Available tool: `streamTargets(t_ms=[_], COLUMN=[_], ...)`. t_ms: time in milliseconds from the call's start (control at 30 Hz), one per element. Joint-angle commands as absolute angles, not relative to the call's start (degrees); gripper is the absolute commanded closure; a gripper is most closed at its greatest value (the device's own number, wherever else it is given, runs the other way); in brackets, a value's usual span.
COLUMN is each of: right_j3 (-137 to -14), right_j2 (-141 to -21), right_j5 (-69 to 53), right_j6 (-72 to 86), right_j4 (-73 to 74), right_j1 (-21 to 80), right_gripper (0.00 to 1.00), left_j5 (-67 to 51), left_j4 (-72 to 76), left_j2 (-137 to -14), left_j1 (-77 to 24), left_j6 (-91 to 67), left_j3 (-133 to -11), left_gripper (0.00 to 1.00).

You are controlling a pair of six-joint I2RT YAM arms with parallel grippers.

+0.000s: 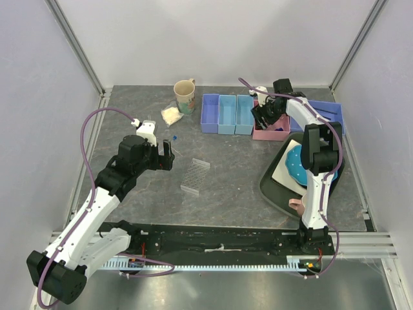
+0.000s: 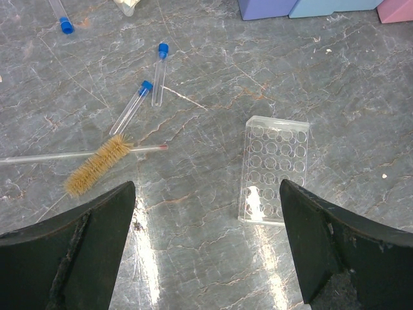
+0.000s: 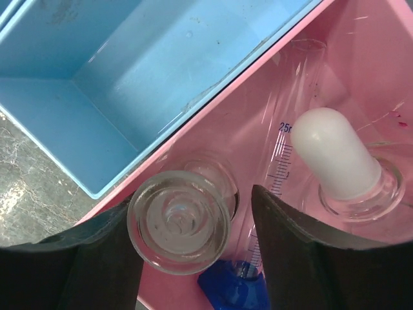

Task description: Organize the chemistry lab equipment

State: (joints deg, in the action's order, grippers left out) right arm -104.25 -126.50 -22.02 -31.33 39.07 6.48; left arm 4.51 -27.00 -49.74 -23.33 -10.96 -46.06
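Observation:
My left gripper [image 1: 165,155] [image 2: 206,248] is open and empty, well above the bare table. The clear plastic tube rack [image 2: 274,169] [image 1: 195,176] lies just ahead of its right finger. Three blue-capped clear tubes [image 2: 159,72] lie loose to the front left, with a bristle brush [image 2: 100,165] and a thin glass rod [image 2: 64,155]. My right gripper [image 1: 264,117] [image 3: 193,258] is open inside the pink bin [image 3: 213,123], its fingers either side of a glass-stoppered flask [image 3: 179,221]. The white-stoppered flask [image 3: 335,155] stands and a graduated cylinder [image 3: 277,171] lies beside it. The powder bag [image 1: 170,115] lies by the cream mug [image 1: 185,95]. The tripod is out of view.
Three blue bins [image 1: 227,114] stand in a row left of the pink bin [image 1: 271,133]. A dark tray [image 1: 274,190] at the right holds the blue dotted plate [image 1: 297,165]. A pink mug [image 1: 295,206] sits at its near edge.

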Motion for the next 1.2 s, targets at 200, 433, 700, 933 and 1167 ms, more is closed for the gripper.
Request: streamTargets(t_ms=[200,433,700,933,1167], right_j3=[-106.6,-103.2,-89.6,-69.9,-56.3], right_j2=[-120.4,-112.9,-97.4,-78.9,-69.1], right_j5=[-23.2,-21.8,-23.8,-27.6,-29.4], right_j6=[-30.9,-29.7,-28.9,-22.6,-9.2], right_j4=[38.9,35.3,29.5,13.3,5.2], right_j1=[6.4,6.4,6.4,6.3,5.2], right_gripper=[0.23,0.18,0.09,0.02,0.02], left_j5=[4.8,4.7,4.2,4.2,4.9], left_j4=[-25.8,-25.9,-25.9,-26.1,-26.0], left_j2=[-49.1,-48.6,-48.8,-49.9,-53.6], left_j1=[-23.4,-23.4,-23.4,-23.4,-23.2], left_j6=[-9.3,-9.5,-9.9,-10.4,-10.5], left_j3=[-46.1,-46.1,-46.0,-46.1,-46.8], left_gripper=[0.01,0.01,0.01,0.01,0.01])
